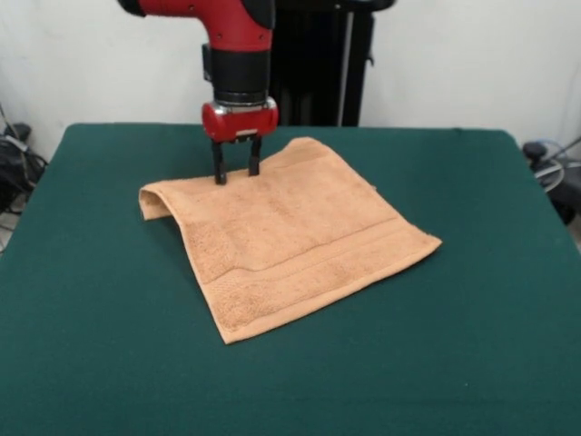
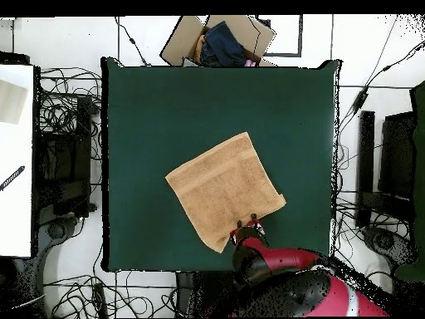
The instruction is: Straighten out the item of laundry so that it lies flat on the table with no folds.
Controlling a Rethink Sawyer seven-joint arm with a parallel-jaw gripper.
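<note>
The peach-orange towel (image 1: 290, 232) lies spread near the middle of the dark green table (image 1: 100, 363), turned like a diamond, with its band stripes towards the front edge. Its left corner (image 1: 152, 198) curls down into a small raised fold. My gripper (image 1: 236, 171) points straight down at the towel's far edge, between that corner and the far corner. Its fingers (image 1: 219, 173) are apart, with their tips at the cloth. The overhead view shows the towel (image 2: 220, 187) and the gripper (image 2: 246, 222) at the towel edge nearest the robot's base.
A cardboard box (image 2: 217, 40) with dark cloth in it stands beyond the table's far edge. A white surface (image 2: 17, 149) stands to one side. Cables lie on the floor around the table (image 2: 141, 108).
</note>
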